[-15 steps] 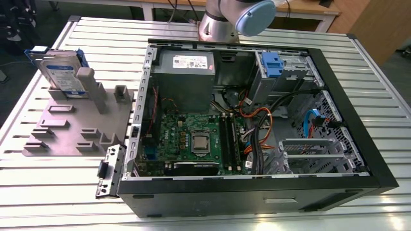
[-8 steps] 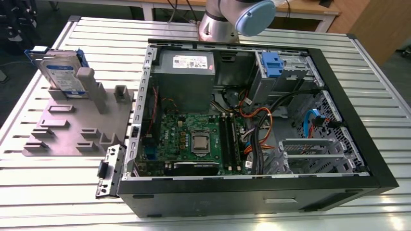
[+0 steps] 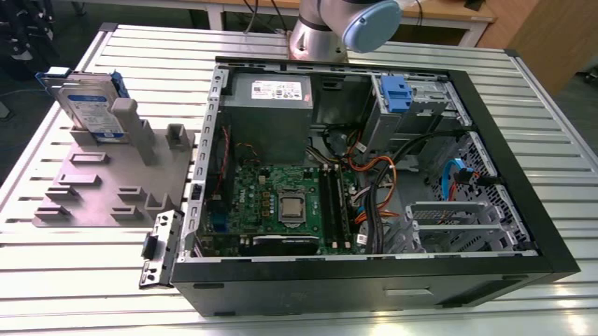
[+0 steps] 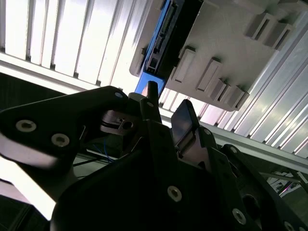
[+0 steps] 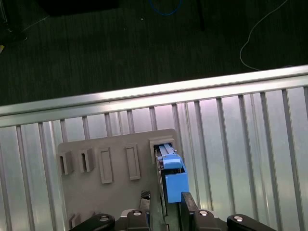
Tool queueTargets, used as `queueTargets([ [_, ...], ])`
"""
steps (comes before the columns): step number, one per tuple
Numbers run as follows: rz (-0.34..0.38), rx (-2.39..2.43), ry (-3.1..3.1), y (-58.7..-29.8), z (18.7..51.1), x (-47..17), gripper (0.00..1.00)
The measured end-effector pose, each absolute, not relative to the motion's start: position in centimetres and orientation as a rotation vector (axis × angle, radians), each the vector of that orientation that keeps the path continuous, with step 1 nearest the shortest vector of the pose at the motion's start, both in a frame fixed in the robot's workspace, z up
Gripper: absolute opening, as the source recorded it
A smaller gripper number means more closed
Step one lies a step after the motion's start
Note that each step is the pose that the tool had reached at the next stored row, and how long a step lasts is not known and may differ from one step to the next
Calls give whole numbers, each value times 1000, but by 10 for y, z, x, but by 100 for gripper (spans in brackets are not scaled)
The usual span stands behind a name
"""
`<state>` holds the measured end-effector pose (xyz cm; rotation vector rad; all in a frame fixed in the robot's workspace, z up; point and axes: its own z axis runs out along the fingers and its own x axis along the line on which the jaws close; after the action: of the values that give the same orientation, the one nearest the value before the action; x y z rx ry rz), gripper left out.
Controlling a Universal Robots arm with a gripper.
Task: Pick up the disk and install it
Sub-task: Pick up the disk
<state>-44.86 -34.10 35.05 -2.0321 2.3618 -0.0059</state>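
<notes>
The disk (image 3: 89, 106), silver with a blue-and-white label and a blue bracket, stands upright on edge in a slot of the grey holder plate (image 3: 94, 183) on the exterior view's left. In the first wrist view I look down on the disk (image 5: 171, 174) edge-on, and my gripper (image 5: 165, 198) hangs above it, open, one finger on each side of its line and apart from it. In the second wrist view the disk's blue edge (image 4: 158, 44) lies beyond the open gripper (image 4: 167, 103). Nothing is between the fingers.
An open computer case (image 3: 523, 260) lies on the slatted metal table (image 3: 112, 280), with motherboard (image 3: 280, 203), grey power supply (image 3: 271, 105), cables, a blue latch (image 3: 396, 94) and a metal cage (image 3: 449, 225) inside. The arm's body (image 3: 346, 24) rises behind the case. The holder plate has several other slots.
</notes>
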Motion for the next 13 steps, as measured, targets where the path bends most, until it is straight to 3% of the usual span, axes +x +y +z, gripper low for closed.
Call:
queueTargets([
  [4,-6,-2032,2362,-341,350,-449,39],
  [5,-6,-2032,2362,-341,350,-449,45],
  [7,-6,-2032,2362,-341,350,-449,45],
  [8,-6,-2032,2362,-341,350,-449,52],
  [13,-6,-2032,2361,-341,350,-449,52],
])
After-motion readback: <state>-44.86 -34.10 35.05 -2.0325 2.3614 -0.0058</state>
